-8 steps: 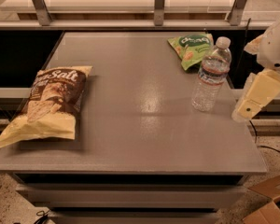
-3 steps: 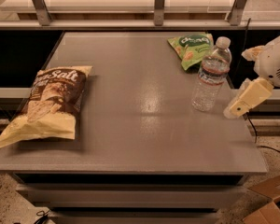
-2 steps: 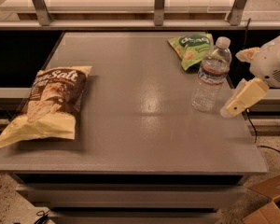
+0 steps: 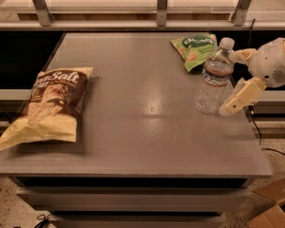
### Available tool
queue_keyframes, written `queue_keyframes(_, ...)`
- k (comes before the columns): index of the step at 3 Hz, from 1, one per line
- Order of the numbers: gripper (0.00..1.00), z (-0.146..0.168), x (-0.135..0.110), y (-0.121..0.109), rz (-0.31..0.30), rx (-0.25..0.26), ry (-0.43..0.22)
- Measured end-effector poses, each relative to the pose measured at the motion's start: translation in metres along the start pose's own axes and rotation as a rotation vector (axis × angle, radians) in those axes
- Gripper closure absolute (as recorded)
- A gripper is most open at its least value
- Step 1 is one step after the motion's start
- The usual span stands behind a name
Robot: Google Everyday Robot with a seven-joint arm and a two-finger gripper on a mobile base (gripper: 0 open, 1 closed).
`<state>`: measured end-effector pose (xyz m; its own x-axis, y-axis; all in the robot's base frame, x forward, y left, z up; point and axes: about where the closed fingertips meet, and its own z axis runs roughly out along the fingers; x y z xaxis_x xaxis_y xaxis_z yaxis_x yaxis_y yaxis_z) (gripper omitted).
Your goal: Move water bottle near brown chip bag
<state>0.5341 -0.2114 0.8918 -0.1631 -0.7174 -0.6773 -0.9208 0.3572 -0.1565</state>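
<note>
— Where is the clear ribbed plastic water bottle (image 4: 213, 80)?
— It stands upright near the right edge of the grey bench (image 4: 147, 141). The large brown chip bag (image 4: 50, 109) lies at the left edge.
— And the cream two-finger gripper (image 4: 231, 83)?
— Just right of the bottle, fingers apart, not closed on it.

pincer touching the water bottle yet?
Cannot tell. Camera view: the pincer sits at the right edge of the water bottle; neither gap nor contact shows plainly.
</note>
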Motion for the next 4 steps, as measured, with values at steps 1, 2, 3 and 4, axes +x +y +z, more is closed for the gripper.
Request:
queue_keyframes(1,0.0,0.0039,-0.0012,-0.0018,0.001,-0.042,-0.09)
queue_keyframes(2,0.0,0.0051,-0.0007,-0.002,0.011,-0.084,-0.205)
queue_keyframes(3,0.0,0.0054,0.0004,-0.0024,0.023,-0.122,-0.294)
queue_keyframes(4,0.0,0.0031,-0.0038,-0.0035,0.015,-0.139,-0.341)
